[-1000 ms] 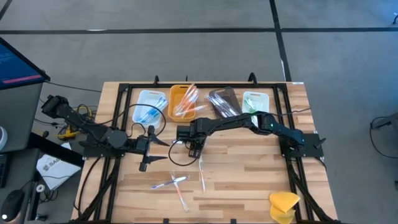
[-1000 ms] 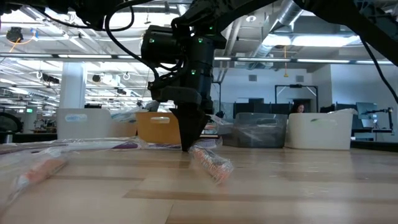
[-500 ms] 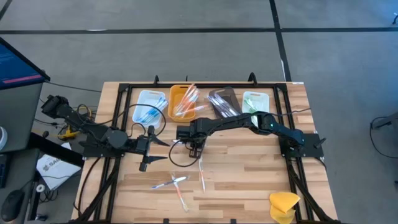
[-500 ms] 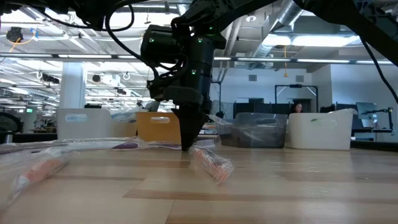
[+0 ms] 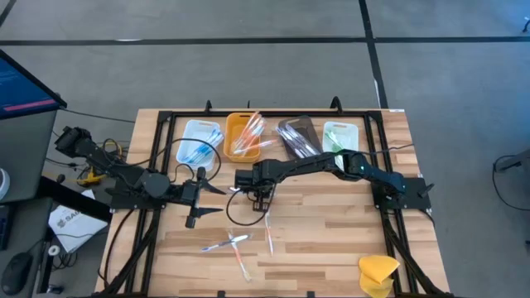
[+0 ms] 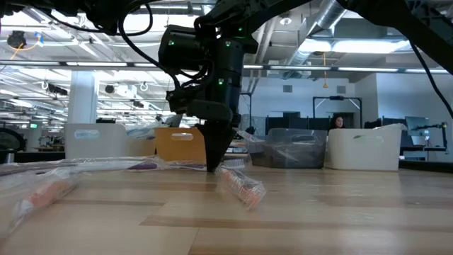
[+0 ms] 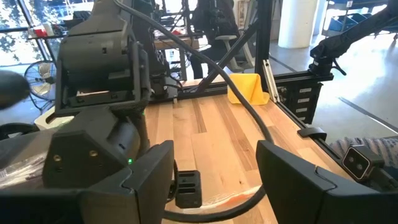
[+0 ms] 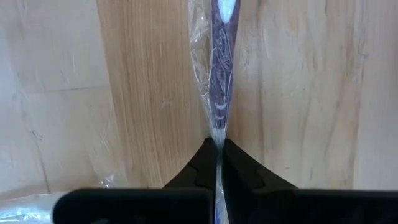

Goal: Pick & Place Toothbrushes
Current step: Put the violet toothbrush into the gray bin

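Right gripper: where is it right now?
In the high view the right gripper is mid-table, just in front of the orange tray, tips down on the wood, shut on a wrapped toothbrush; the left gripper waits beside it.

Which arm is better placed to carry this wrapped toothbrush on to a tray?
The right. Its end effector is already shut on the wrapped toothbrush at mid-table, with the trays just beyond. The left end effector waits open and empty beside it, holding nothing.
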Action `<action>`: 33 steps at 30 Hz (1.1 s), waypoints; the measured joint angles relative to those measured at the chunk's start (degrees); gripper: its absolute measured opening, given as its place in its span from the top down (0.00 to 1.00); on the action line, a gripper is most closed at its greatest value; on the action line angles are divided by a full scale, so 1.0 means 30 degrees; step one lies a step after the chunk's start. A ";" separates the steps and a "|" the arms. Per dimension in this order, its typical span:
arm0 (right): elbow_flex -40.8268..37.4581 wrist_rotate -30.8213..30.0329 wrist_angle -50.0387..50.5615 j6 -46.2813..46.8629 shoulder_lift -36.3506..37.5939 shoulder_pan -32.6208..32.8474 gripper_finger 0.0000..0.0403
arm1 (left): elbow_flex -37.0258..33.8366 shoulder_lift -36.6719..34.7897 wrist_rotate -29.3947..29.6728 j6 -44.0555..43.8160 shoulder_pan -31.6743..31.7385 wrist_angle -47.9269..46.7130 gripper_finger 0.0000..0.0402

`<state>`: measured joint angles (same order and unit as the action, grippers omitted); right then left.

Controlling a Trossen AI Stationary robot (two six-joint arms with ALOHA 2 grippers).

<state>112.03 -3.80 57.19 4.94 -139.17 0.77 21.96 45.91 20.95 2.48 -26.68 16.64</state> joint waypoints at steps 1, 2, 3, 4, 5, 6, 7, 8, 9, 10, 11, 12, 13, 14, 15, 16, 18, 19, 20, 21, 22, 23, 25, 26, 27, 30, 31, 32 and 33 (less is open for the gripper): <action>0.0000 -0.0046 0.0035 -0.0076 0.0000 0.0028 1.00 | 0.0000 -0.0007 0.0000 0.0000 0.0007 0.0000 0.45; 0.0007 -0.0040 0.0064 -0.0076 0.0000 0.0080 1.00 | 0.0000 -0.0006 0.0000 0.0000 0.0001 -0.0007 0.45; 0.0007 -0.0113 0.0078 -0.0080 0.0000 0.0141 1.00 | 0.0000 -0.0007 0.0000 0.0000 0.0007 -0.0007 0.45; 0.0007 -0.0231 0.0088 -0.0109 0.0000 0.0202 1.00 | 0.0000 -0.0007 0.0000 0.0000 0.0007 -0.0014 0.45; 0.0015 -0.0353 0.0098 -0.0144 0.0000 0.0251 1.00 | 0.0000 -0.0001 0.0001 0.0000 0.0001 -0.0028 0.45; 0.0015 -0.0488 0.0107 -0.0148 0.0000 0.0286 1.00 | 0.0000 -0.0001 0.0000 0.0000 0.0007 -0.0063 0.45; 0.0015 -0.0512 0.0134 -0.0155 0.0000 0.0350 1.00 | 0.0000 0.0000 0.0000 0.0000 0.0005 -0.0075 0.45; 0.0015 -0.0506 0.0162 -0.0148 0.0000 0.0403 1.00 | 0.0000 0.0000 0.0002 0.0000 0.0004 -0.0073 0.45; 0.0015 -0.0499 0.0216 -0.0148 0.0052 0.0456 1.00 | 0.0000 0.0000 0.0000 0.0000 0.0007 -0.0073 0.45; 0.0015 -0.0584 0.0305 -0.0141 0.0144 0.0474 1.00 | 0.0000 0.0000 0.0000 0.0000 0.0004 -0.0083 0.45; 0.0015 -0.0704 0.0451 -0.0135 0.0195 0.0536 1.00 | 0.0001 0.0000 0.0000 0.0000 0.0007 -0.0087 0.45; 0.0007 -0.0839 0.0583 -0.0134 0.0340 0.0606 1.00 | 0.0000 0.0000 0.0000 0.0000 0.0000 -0.0087 0.45; -0.0029 -0.0990 0.0663 -0.0134 0.0492 0.0675 1.00 | 0.0000 0.0000 0.0000 0.0000 0.0007 -0.0088 0.45; -0.0078 -0.1105 0.0781 -0.0127 0.0607 0.0746 1.00 | 0.0007 0.0000 0.0000 0.0000 0.0000 -0.0095 0.45; -0.0107 -0.1234 0.0860 -0.0065 0.0747 0.0826 1.00 | 0.0002 0.0000 0.0000 0.0001 0.0006 -0.0095 0.45; -0.0129 -0.1351 0.1075 0.0052 0.0860 0.0902 1.00 | 0.0003 0.0000 0.0000 0.0000 0.0003 -0.0106 0.45; -0.0175 -0.1683 0.1706 0.0316 0.1012 0.1049 1.00 | 0.0002 -0.0002 0.0000 0.0007 0.0007 -0.0117 0.45; -0.0189 -0.1982 0.2180 0.0489 0.1095 0.1146 1.00 | 0.0004 0.0000 0.0000 0.0007 0.0007 -0.0124 0.45; -0.0197 -0.2398 0.2623 0.0686 0.1161 0.1261 1.00 | 0.0007 -0.0001 0.0000 0.0007 0.0000 -0.0130 0.45; -0.0171 -0.2791 0.3032 0.0913 0.1198 0.1333 1.00 | 0.0002 -0.0005 0.0000 0.0007 0.0005 -0.0136 0.45; -0.0160 -0.3137 0.3524 0.1202 0.1215 0.1411 1.00 | 0.0007 -0.0007 0.0000 0.0007 0.0007 -0.0138 0.45; -0.0160 -0.3361 0.4078 0.1446 0.1224 0.1492 1.00 | 0.0007 -0.0007 0.0000 0.0007 0.0000 -0.0138 0.45; -0.0160 -0.3843 0.4747 0.1752 0.1224 0.1618 1.00 | 0.0007 -0.0007 0.0000 0.0007 0.0001 -0.0178 0.45; -0.0157 -0.4111 0.4824 0.1822 0.1228 0.1703 1.00 | 0.0007 -0.0007 0.0003 0.0007 0.0003 -0.0219 0.45; -0.0153 -0.4351 0.4895 0.1823 0.1234 0.1802 1.00 | 0.0007 -0.0007 0.0000 0.0007 0.0007 -0.0226 0.45; -0.0146 -0.4775 0.4990 0.1853 0.1239 0.2099 1.00 | 0.0007 -0.0007 0.0000 0.0007 0.0005 -0.0226 0.45; -0.0130 -0.4774 0.5097 0.1879 0.1241 0.2204 1.00 | 0.0007 -0.0007 0.0000 0.0007 0.0002 -0.0233 0.45; -0.0127 -0.4775 0.5258 0.1926 0.1309 0.2297 1.00 | 0.0007 -0.0007 0.0000 0.0008 0.0001 -0.0234 0.45; -0.0127 -0.4816 0.5529 0.2072 0.1444 0.2413 1.00 | 0.0007 -0.0007 0.0004 0.0022 0.0007 -0.0248 0.45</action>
<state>111.65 -18.25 73.78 11.15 -134.84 8.01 21.98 45.89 20.96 2.55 -26.65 15.90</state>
